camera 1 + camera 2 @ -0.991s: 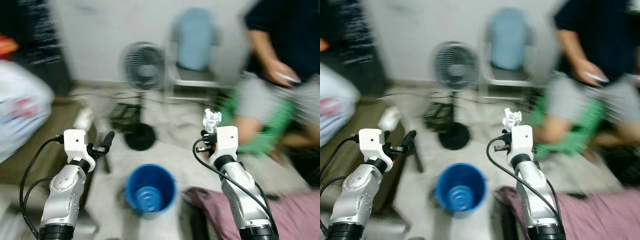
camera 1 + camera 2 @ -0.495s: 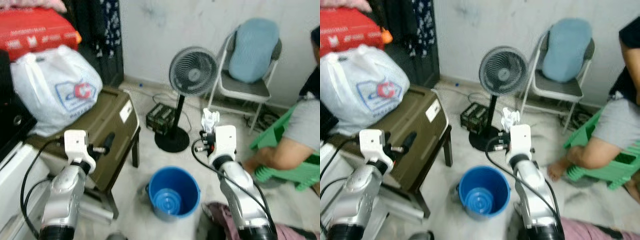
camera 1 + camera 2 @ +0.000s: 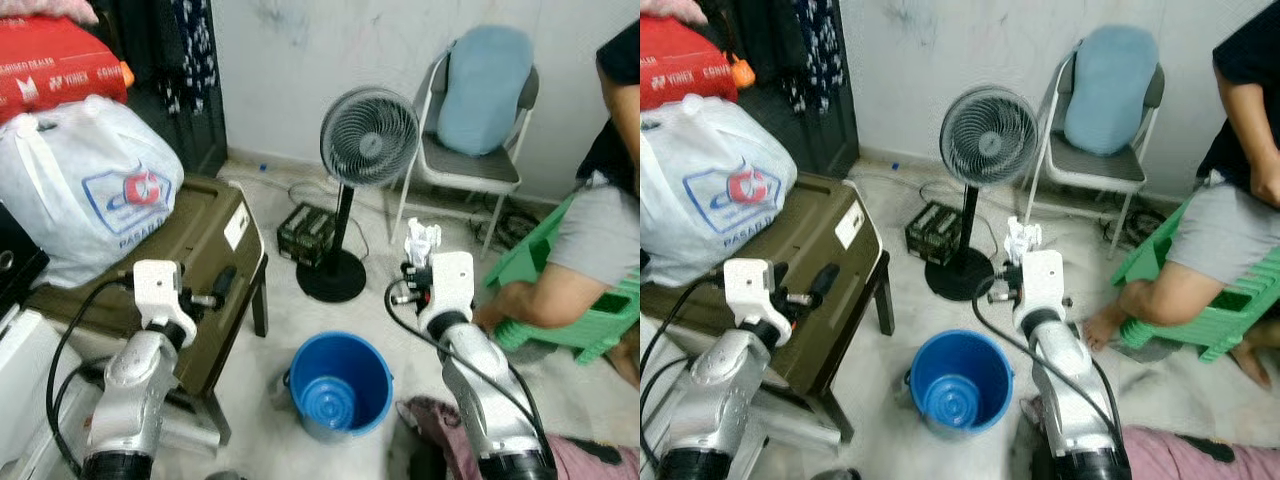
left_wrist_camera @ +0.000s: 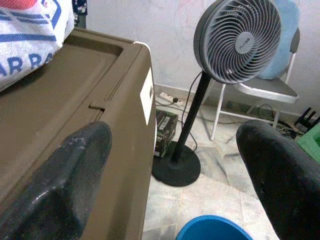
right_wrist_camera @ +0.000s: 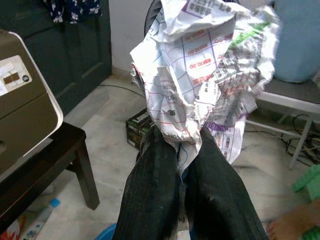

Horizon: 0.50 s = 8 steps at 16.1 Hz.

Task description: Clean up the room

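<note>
While the right gripper [image 5: 181, 150] is pinching a crumpled paper [image 5: 200, 75] between clenched fingers, it is hovering at about one o'clock above the blue bucket [image 3: 340, 385]. The left gripper [image 4: 170, 170] is holding nothing, fingers spread, beside the brown case [image 3: 190, 250], toward the standing fan [image 3: 368, 137] at twelve.

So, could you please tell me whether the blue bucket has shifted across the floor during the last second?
No. The camera swung, shifting everything; the blue bucket sits in front of the standing fan base, just as before.
</note>
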Tool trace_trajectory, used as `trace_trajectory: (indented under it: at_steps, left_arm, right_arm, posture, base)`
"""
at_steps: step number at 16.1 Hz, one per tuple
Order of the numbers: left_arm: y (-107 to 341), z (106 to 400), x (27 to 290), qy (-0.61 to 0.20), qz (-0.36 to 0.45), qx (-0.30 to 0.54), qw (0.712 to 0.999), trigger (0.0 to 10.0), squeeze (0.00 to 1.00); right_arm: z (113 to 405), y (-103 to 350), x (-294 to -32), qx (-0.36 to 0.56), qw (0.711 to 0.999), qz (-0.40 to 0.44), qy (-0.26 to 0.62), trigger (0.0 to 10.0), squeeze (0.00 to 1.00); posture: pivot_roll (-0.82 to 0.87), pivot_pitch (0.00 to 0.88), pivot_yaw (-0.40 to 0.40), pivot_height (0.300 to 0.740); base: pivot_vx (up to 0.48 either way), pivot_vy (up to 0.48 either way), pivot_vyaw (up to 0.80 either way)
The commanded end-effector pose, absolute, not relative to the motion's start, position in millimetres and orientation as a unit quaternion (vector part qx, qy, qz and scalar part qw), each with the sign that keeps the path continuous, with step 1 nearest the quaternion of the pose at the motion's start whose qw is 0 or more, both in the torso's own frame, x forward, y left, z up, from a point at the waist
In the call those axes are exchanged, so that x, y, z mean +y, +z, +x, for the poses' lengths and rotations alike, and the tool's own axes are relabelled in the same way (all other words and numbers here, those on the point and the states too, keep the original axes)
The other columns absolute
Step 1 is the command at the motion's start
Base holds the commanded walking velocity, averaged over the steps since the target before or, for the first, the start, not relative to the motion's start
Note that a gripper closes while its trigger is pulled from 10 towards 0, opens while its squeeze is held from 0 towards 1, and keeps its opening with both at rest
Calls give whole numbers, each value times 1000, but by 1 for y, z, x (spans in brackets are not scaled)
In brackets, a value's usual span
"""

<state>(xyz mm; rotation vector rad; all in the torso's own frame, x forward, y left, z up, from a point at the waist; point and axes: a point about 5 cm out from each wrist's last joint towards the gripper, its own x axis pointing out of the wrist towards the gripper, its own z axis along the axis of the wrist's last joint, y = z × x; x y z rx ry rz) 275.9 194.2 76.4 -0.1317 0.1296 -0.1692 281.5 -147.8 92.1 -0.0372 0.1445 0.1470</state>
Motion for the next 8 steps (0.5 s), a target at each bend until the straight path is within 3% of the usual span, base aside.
trace_trajectory:
  at_steps: [1, 8]
  left_arm:
    - [78, 275, 191, -95, -67, 62, 991, 10000, 0]
    - [78, 277, 188, -99, -68, 60, 991, 10000, 0]
  right_arm:
    - [283, 94, -152, 72, 995, -18, 65, 10000, 0]
    - [285, 94, -152, 72, 995, -20, 68, 10000, 0]
  posture:
    - [-64, 0, -81, 740]
    - [-61, 0, -83, 740]
  base:
    - [0, 0, 0]
    - [257, 0, 0]
